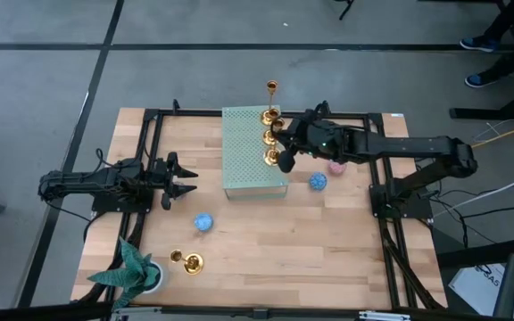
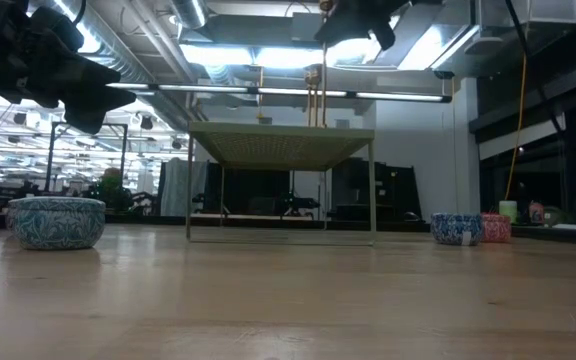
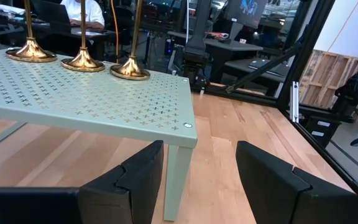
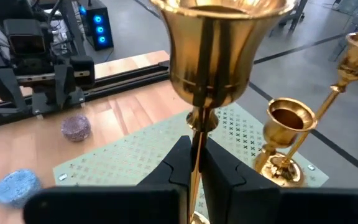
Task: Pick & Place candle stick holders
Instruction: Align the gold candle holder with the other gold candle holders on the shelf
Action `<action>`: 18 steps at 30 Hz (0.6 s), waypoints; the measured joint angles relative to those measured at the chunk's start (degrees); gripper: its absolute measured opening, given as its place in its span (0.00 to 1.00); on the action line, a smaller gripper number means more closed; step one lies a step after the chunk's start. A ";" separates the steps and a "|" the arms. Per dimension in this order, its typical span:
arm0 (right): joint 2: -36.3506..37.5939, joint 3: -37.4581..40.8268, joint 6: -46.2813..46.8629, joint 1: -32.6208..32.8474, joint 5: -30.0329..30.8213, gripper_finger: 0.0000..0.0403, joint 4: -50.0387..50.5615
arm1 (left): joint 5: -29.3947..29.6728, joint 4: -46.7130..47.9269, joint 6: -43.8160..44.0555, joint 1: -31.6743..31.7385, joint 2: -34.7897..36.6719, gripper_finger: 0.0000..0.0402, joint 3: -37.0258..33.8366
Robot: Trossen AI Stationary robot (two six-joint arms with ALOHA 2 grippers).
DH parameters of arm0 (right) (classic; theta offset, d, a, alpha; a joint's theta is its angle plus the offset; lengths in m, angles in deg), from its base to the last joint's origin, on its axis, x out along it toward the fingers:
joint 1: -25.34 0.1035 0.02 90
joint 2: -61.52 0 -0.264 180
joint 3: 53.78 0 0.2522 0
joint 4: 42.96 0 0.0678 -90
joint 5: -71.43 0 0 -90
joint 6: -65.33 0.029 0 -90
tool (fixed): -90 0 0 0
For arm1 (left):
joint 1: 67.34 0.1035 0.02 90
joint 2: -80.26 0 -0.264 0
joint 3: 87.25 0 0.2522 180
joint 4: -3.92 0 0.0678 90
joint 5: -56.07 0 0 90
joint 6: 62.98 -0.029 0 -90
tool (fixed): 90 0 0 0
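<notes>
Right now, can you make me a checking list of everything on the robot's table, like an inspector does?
Surface: wooden table, with a green perforated stand on it.
Job's things: three gold candle stick holders upright along the stand's edge, the nearest one in the right gripper; one more holder stands upright near the table's front left.
Clutter: blue discs and, a pink disc, a teal plant in a pot.
Grippers: right gripper shut on a holder's stem above the stand; left gripper open, holding nothing, facing the stand.
Cables: orange and white cables at the right, off the table.
Surroundings: a person's shoes on the floor beyond.
</notes>
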 joint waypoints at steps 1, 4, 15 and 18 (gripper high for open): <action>-0.11 0.00 0.02 -0.13 0.02 0.05 -0.13 | 0.00 -0.01 -0.02 0.01 0.00 0.50 0.00; -0.08 -0.02 0.04 -0.51 0.00 0.06 0.07 | 0.00 -0.01 -0.01 0.00 0.00 0.50 0.00; 0.12 0.00 0.07 -0.56 -0.26 0.21 0.98 | 0.01 -0.01 0.01 0.01 0.00 0.50 0.00; 0.45 0.00 0.14 -0.54 -0.50 0.26 1.37 | 0.02 0.01 0.00 0.00 0.00 0.50 0.02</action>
